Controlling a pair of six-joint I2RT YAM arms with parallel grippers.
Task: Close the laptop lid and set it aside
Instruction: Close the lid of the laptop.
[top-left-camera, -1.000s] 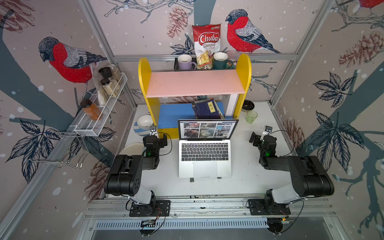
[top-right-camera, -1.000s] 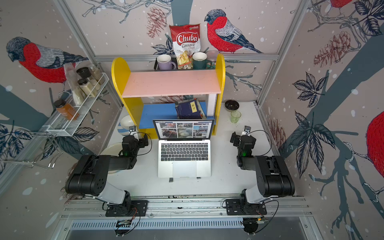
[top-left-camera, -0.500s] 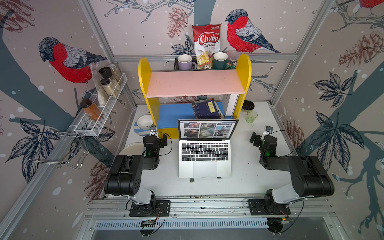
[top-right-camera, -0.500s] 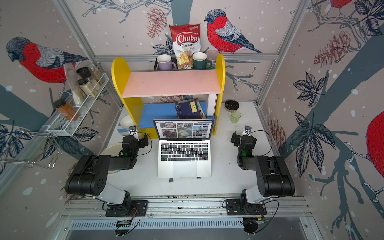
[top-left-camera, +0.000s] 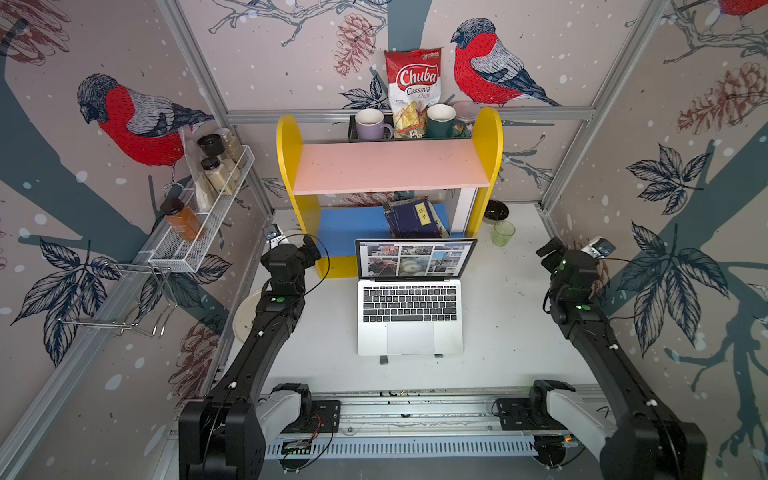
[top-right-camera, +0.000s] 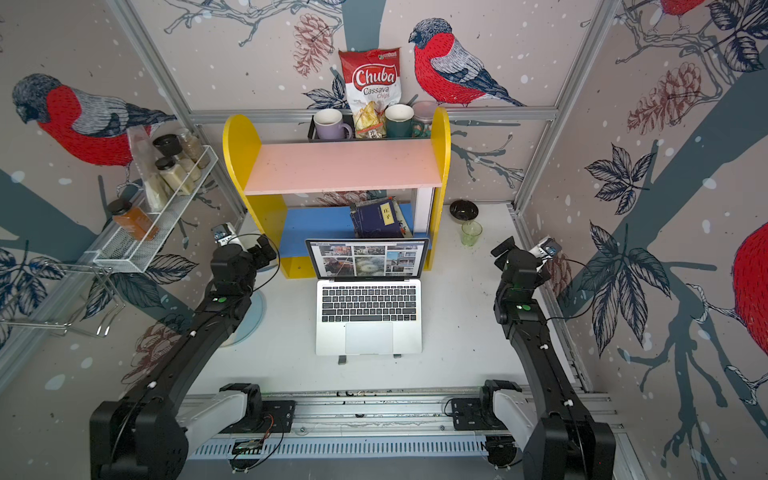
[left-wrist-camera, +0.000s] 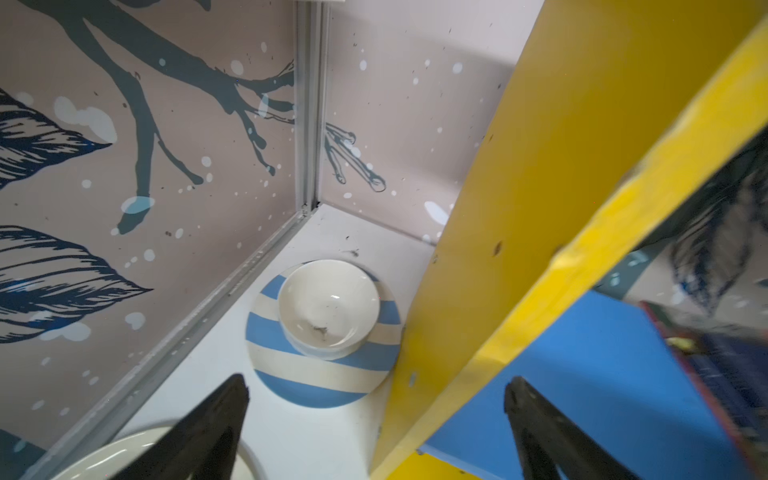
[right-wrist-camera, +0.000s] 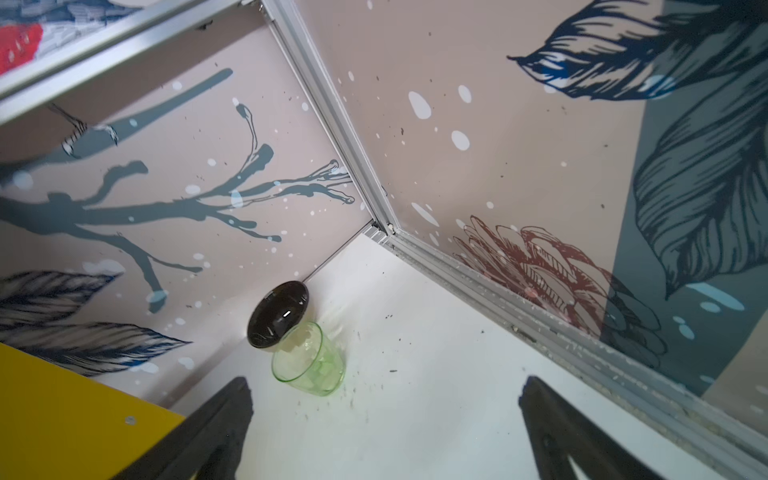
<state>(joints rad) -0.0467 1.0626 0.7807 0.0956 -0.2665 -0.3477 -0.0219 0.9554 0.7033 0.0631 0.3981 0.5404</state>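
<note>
Silver laptop sits mid-worktop on a folding stand, just in front of the yellow shelf unit. Its lid is up, screen lit. Left fingers are spread wide, near a striped plate carrying a white bowl. Right fingers are spread wide, near a green glass. Both are well apart from the laptop.

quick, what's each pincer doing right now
left pincer: open, holding nothing
right pincer: open, holding nothing
</note>
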